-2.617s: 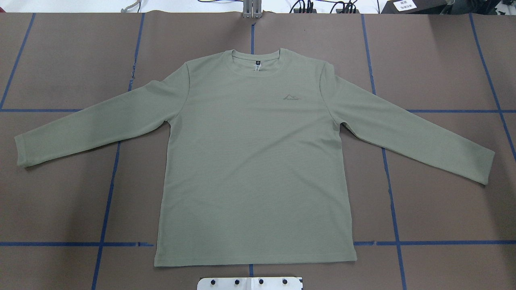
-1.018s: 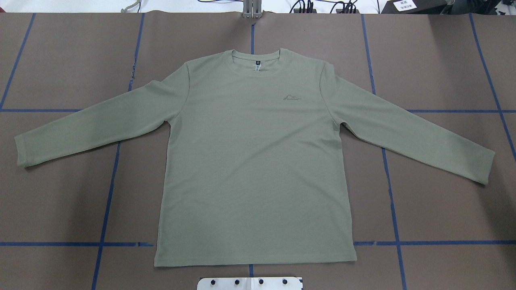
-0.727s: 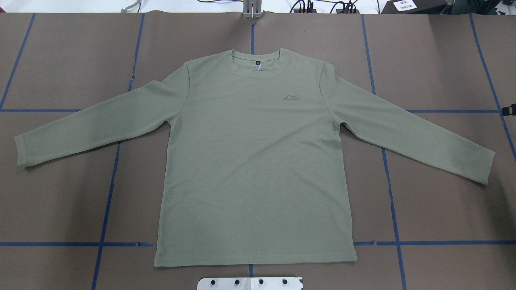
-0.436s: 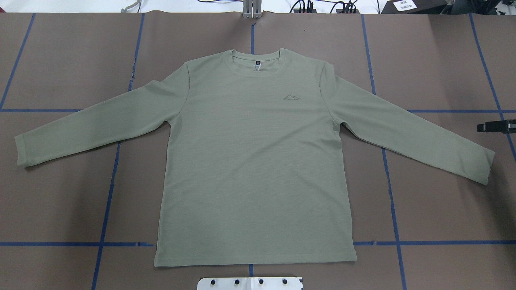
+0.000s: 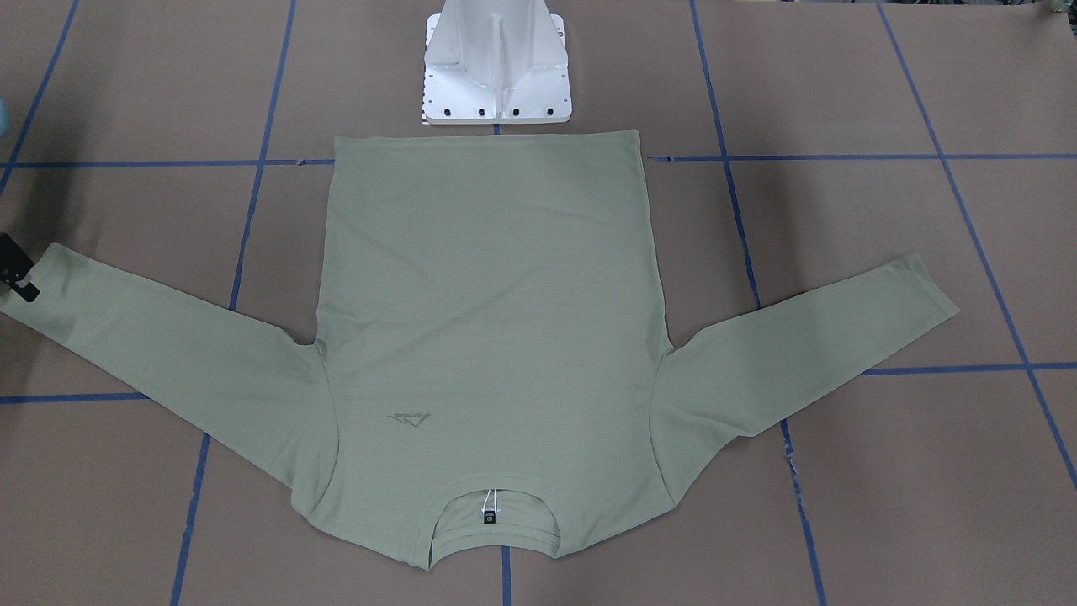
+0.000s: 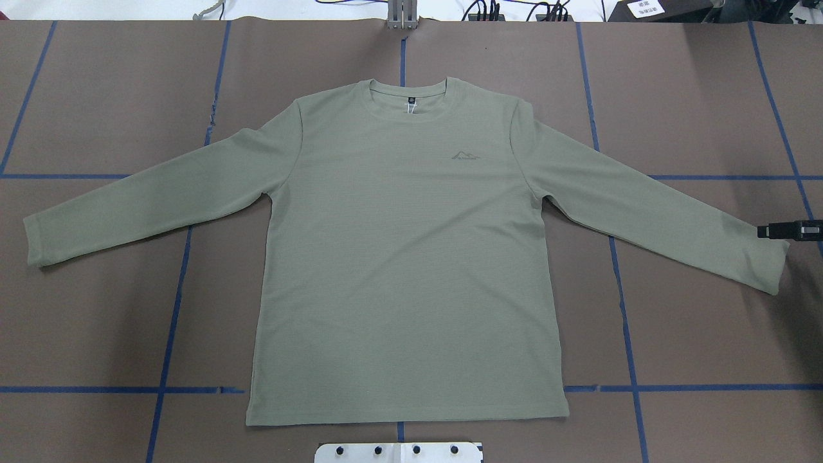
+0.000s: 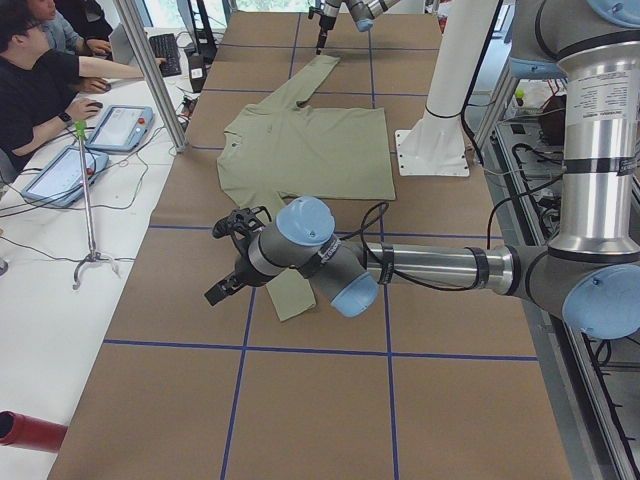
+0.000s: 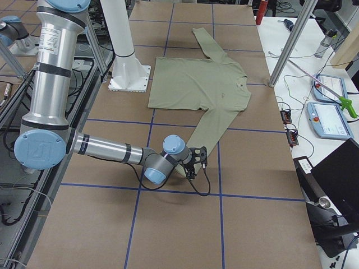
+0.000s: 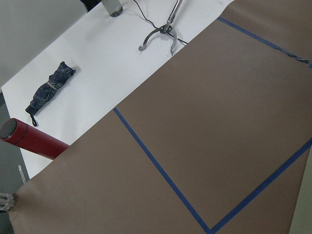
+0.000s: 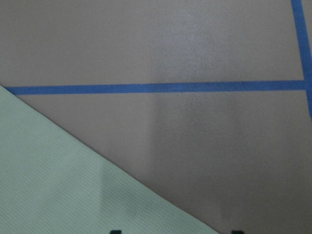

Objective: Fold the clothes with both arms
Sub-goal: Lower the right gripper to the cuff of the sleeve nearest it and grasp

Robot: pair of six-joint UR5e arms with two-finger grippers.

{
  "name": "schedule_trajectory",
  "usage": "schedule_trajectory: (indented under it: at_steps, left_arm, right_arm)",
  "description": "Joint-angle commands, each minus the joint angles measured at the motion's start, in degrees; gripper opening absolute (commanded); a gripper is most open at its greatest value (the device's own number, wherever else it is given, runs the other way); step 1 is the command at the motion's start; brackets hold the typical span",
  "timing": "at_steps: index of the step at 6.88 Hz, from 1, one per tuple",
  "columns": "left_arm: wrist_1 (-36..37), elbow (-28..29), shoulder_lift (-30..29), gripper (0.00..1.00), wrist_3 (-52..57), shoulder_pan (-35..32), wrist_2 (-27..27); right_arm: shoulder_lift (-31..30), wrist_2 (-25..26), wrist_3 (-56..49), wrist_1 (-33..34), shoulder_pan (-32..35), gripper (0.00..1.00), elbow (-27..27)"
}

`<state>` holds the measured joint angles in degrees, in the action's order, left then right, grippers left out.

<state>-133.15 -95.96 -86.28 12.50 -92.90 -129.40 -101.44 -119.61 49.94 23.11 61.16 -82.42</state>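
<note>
The pale sage-green long-sleeved shirt (image 6: 411, 257) lies flat and face up on the brown table, sleeves spread, neckline away from the robot; it also shows in the front view (image 5: 488, 278). My right gripper (image 6: 771, 230) reaches in from the table's right end, low at the upper edge of the right sleeve's cuff (image 6: 765, 263). The right wrist view shows its two tips apart at the bottom edge, over the sleeve (image 10: 48, 185): it is open and empty. My left gripper (image 7: 222, 262) shows only in the exterior left view, beside the other cuff (image 7: 290, 300); I cannot tell whether it is open or closed.
The white pedestal base (image 5: 496, 63) stands at the shirt's hem. Blue tape lines (image 6: 170, 321) grid the table. Beyond the far edge lie a red cylinder (image 9: 31, 141), a folded umbrella (image 9: 48, 92) and a grabber tool (image 9: 161, 34). Operators with tablets (image 7: 120, 125) sit at a side table.
My right gripper has come into the overhead view from the right edge and moved toward the robot's side, down to the right sleeve's cuff. The shirt has not moved.
</note>
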Motion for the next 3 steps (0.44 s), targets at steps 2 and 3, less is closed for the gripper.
schedule_trajectory:
  at_steps: [2, 3]
  left_arm:
    - [0.0, 0.0, 0.1, 1.00, 0.2, 0.0, -0.1]
    - [0.0, 0.0, 0.1, 1.00, 0.2, 0.0, -0.1]
  right_arm:
    - [-1.0, 1.0, -0.4, -0.3, -0.5, 0.74, 0.8]
    - [-0.6, 1.6, -0.4, -0.3, -0.9, 0.73, 0.8]
